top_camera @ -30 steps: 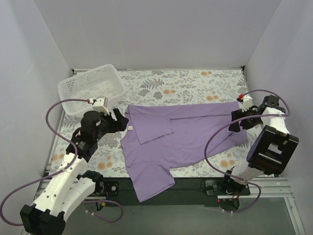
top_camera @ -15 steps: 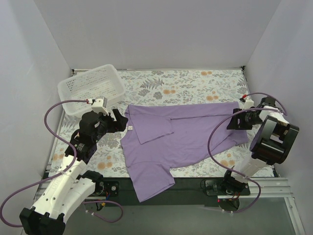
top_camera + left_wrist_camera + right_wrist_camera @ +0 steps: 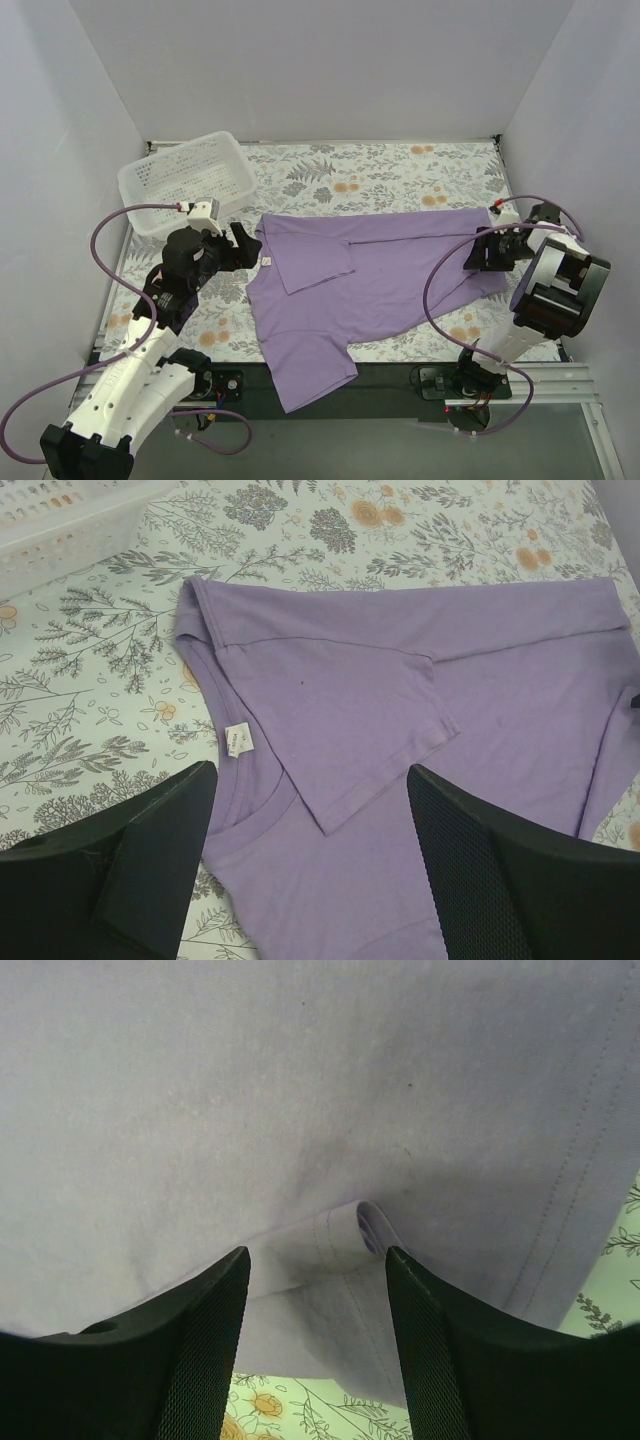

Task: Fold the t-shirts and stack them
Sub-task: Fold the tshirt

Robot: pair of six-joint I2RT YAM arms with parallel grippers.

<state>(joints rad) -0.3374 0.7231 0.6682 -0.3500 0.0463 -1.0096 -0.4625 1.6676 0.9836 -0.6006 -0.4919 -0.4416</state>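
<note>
The t-shirt [image 3: 390, 285] lies flat on the floral worktop [image 3: 400, 165], stretched from one pair of jaws to the other; its collar end is at the left jaws and its hem end is under the right jaws. The left jaws stand wide apart with nothing between them, hovering just short of the neckline; the white neck label [image 3: 237, 742] sits straight ahead of their gap, and a sleeve [image 3: 345, 715] folded over the chest lies ahead and to their right. The white basket [image 3: 186, 180] stands beyond the left jaws and off to their left, clear of the shirt. The right jaws are low on the cloth, parted and not clamped; a small curled fold of hem [image 3: 368, 1228] rises between them, close against the right-hand finger and apart from the left-hand one. The other sleeve [image 3: 312, 372] hangs over the near edge of the worktop, between the two arm bases.
</note>
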